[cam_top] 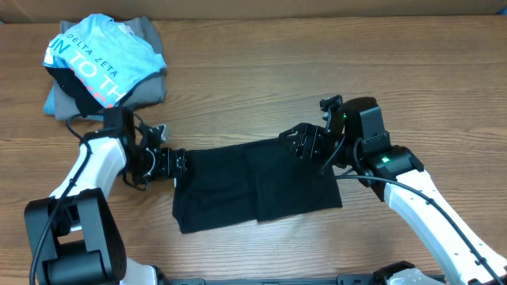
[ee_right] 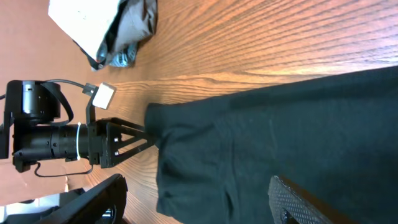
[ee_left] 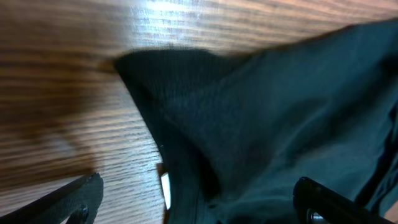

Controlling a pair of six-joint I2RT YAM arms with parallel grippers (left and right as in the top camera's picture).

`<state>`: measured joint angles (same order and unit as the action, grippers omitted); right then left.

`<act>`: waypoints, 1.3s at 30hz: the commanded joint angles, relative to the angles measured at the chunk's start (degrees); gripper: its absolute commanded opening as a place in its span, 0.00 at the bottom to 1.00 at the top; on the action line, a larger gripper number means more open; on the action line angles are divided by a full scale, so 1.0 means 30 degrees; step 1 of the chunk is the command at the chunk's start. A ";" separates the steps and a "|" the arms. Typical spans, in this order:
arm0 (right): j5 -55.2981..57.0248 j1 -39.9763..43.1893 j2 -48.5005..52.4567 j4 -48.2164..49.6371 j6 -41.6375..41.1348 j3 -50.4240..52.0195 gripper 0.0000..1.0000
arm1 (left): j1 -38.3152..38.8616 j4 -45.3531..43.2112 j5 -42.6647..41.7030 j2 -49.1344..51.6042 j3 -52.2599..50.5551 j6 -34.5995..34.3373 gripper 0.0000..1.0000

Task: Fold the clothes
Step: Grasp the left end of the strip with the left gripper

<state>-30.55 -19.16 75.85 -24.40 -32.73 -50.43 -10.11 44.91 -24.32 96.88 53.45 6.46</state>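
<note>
Wooden desk (cam_top: 261, 71) carries the black clothes (cam_top: 253, 186), spread flat near its middle. The left claw (cam_top: 173, 162) gapes wide at the garment's left edge. The right claw (cam_top: 305, 144) stands open over its upper right corner. A white label (ee_left: 165, 186) peeks out.

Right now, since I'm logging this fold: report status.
Left gripper open, left edge of black garment. Right gripper open over its right end. Garment flat on table. Blue DELTA ZETA shirt pile apart, far corner.

Bare table (cam_top: 277, 71) beyond the clothes (cam_top: 230, 190) — shirt pile (cam_top: 103, 59) fills the far-left corner.
</note>
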 commanded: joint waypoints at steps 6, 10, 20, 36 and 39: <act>0.0401 0.0095 -0.0284 -0.0495 0.1086 -0.0066 0.77 | 0.1027 -0.1457 -0.0619 0.0568 -0.2441 0.0845 1.00; 0.0393 0.0095 -0.0284 -0.0503 0.1435 -0.0066 0.77 | 0.2586 -0.3060 -0.0612 0.0794 -0.3504 0.0838 0.99; 0.0386 0.0095 -0.0284 -0.0648 0.1435 -0.0066 0.77 | 0.4240 -0.2011 0.1224 0.0816 -0.3781 0.0758 0.75; 0.0393 0.0095 -0.0284 -0.0991 0.1574 -0.0066 0.77 | 0.1698 -0.0940 0.0277 0.0816 -0.3781 0.0444 0.93; 0.0401 0.0095 -0.0284 -0.0984 0.1574 -0.0066 0.77 | 0.2718 -0.0801 0.0291 0.0816 -0.3781 0.0444 0.87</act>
<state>-29.63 -19.16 75.85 -27.66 -28.49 -50.43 -5.32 40.86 -29.26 94.83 46.81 7.42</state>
